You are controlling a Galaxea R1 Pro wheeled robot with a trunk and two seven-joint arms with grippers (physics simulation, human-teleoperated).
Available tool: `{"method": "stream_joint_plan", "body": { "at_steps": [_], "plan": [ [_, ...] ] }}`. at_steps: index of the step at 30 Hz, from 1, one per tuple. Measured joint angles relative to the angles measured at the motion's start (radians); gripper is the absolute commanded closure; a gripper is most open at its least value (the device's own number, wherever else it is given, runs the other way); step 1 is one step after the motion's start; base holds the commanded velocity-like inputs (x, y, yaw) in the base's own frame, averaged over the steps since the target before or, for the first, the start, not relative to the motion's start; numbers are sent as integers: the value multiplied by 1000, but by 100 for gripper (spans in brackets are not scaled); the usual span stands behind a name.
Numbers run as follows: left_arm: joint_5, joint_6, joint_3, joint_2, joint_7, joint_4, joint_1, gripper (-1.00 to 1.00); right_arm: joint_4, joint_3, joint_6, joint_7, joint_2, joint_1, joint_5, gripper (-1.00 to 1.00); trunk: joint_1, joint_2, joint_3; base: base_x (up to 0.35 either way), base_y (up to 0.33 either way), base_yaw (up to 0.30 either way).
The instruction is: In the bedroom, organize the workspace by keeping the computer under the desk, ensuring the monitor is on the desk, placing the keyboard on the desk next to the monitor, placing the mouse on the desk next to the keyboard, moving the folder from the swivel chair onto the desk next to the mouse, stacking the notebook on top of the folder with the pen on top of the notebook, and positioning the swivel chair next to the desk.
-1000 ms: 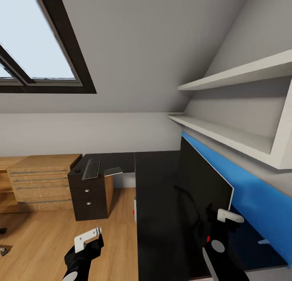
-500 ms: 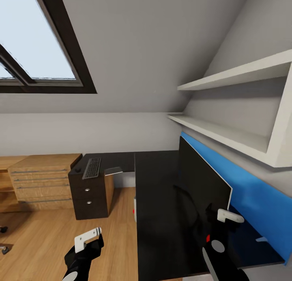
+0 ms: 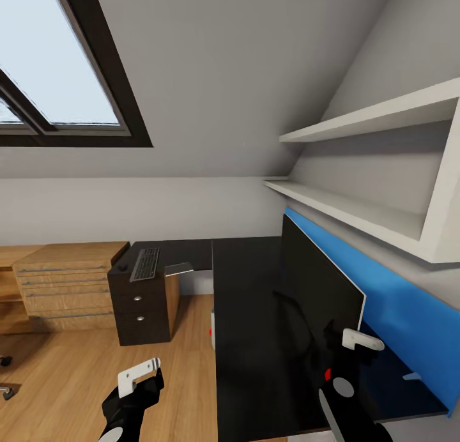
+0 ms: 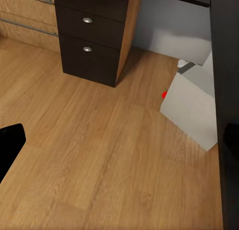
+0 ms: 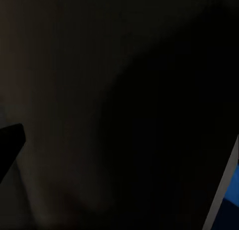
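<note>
The monitor (image 3: 319, 289) stands upright on the long wing of the desk (image 3: 246, 314), edge-on to the head camera, its black screen facing the room and its back close to the blue wall panel (image 3: 396, 308). In the right wrist view the dark screen (image 5: 124, 105) takes up almost everything, with a pale edge and a sliver of blue at one corner.

The keyboard (image 3: 145, 264) lies on the desk's far, short wing, well apart from the monitor. Just beside it, on the side away from the monitor, sits a small dark rounded thing, likely the mouse (image 3: 122, 267). Below that wing are drawers (image 4: 88, 35) with round silver knobs.

The computer (image 4: 191, 108) sits on the wood floor (image 4: 99, 160) under the desk's edge, tilted, a small red spot peeking out past its left edge.

The right gripper (image 3: 348, 349) hovers over the desk right in front of the monitor's near end; whether its fingers are spread or pressed together cannot be told. The left gripper (image 3: 137, 378) hangs over the floor beside the desk, its state also unclear.

A light wood drawer unit (image 3: 64, 282) stands beside the short wing. Chrome chair wheels (image 3: 5, 391) show at the floor's edge. White shelves (image 3: 358, 212) run above the blue panel, and a skylight (image 3: 57, 65) is set in the sloped ceiling.
</note>
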Motion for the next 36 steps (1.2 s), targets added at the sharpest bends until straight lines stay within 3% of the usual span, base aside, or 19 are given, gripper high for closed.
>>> {"method": "stream_joint_plan", "body": {
  "at_steps": [29,36],
  "plan": [
    [1,0,-2,-2,0,0,0,-100,18,1,-2,-1,0,0,0,-100,0,0,0,0,-8,0],
    [1,0,-3,-1,0,0,0,-100,18,1,-2,-1,0,0,0,-100,0,0,0,0,-149,0]
  ]
}}
